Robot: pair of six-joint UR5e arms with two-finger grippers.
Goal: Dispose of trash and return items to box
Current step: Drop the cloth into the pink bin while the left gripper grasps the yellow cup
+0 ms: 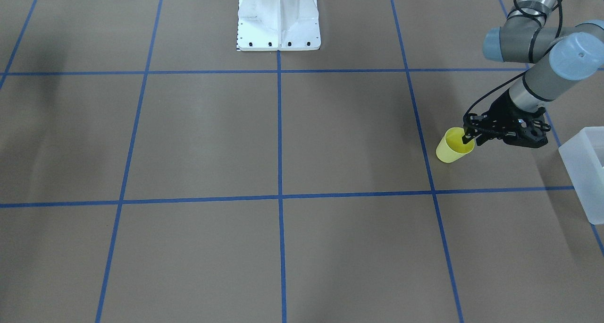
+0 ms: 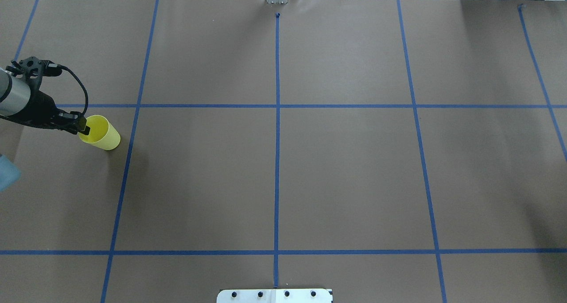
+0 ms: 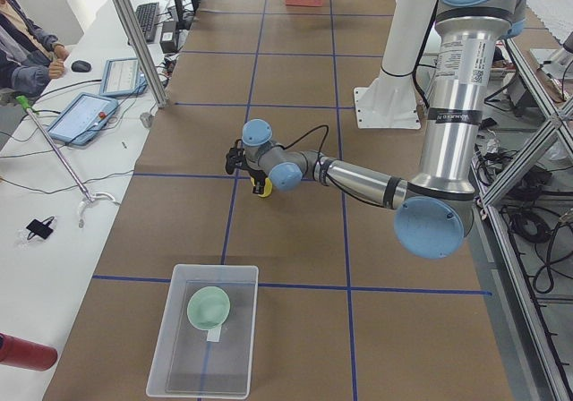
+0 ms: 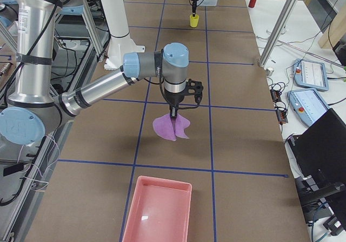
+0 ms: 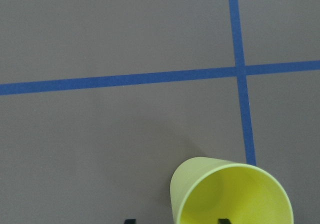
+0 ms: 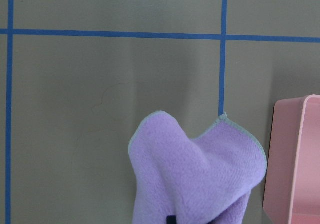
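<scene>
A yellow cup (image 1: 452, 147) stands on the brown table near its left end, also seen from overhead (image 2: 101, 134). My left gripper (image 1: 468, 138) is open, with one finger inside the cup and one outside its wall. In the left wrist view the cup (image 5: 232, 194) has a fingertip on either side of its near wall. The mint-green bowl (image 3: 208, 307) lies inside the translucent box (image 3: 164, 343), whose corner shows in the front view (image 1: 583, 172). My right gripper (image 4: 173, 114) is shut on a purple cloth (image 4: 170, 128) and holds it hanging over the table (image 6: 195, 174).
A pink tray (image 4: 157, 212) lies near the right end of the table, and its edge (image 6: 295, 159) shows beside the cloth. The white robot pedestal (image 1: 278, 18) stands at the table's middle edge. Blue tape lines grid the table. Tablets and operators are at a side table (image 3: 85, 115).
</scene>
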